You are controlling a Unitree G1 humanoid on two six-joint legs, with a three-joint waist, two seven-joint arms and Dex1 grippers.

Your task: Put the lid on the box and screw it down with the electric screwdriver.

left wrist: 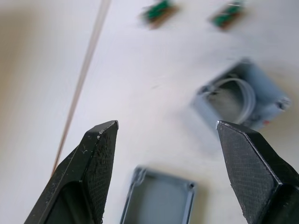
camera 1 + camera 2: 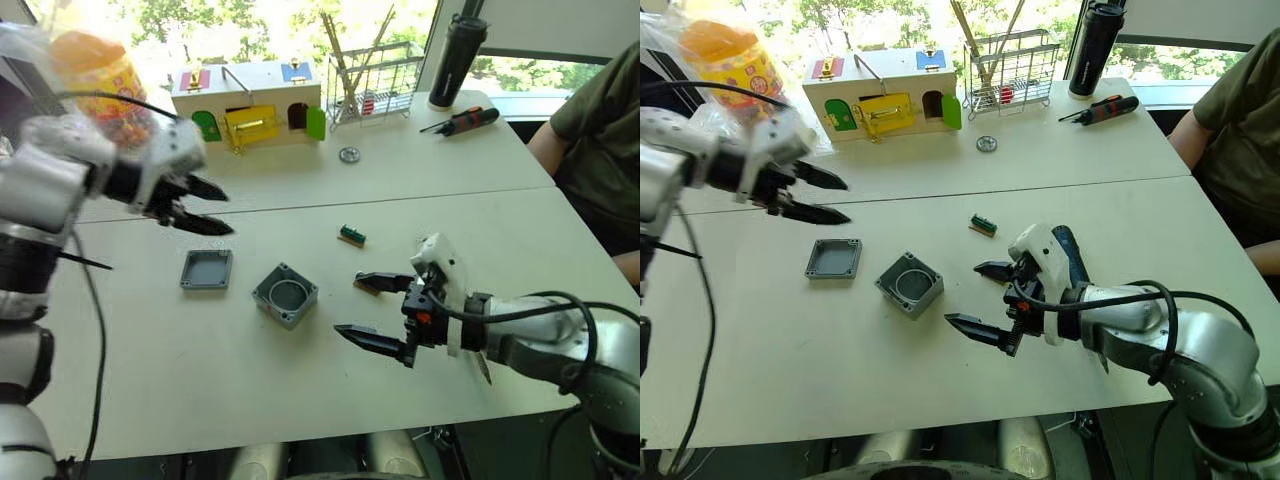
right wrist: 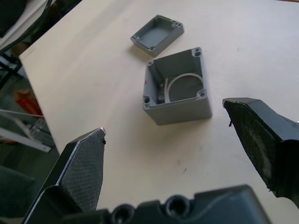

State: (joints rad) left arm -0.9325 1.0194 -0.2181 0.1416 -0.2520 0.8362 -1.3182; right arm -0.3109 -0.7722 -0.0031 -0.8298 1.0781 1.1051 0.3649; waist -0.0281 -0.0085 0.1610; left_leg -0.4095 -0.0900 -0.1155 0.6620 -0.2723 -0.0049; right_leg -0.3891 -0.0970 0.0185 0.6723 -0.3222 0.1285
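My right claw [image 2: 378, 315] hangs wide and empty, low right of centre above the table [image 2: 150, 380]. The box [image 2: 285, 294] sits open at centre, the lid [image 2: 207, 269] just left of it, apart. Upper left, my left claw [image 2: 205, 207] hovers spread, holding nothing.

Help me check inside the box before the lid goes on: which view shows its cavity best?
The right wrist view: the box sits open and close, showing its inner walls and a white ring. Both eye views show it smaller and from above, beside the lid; the left wrist view shows it blurred.
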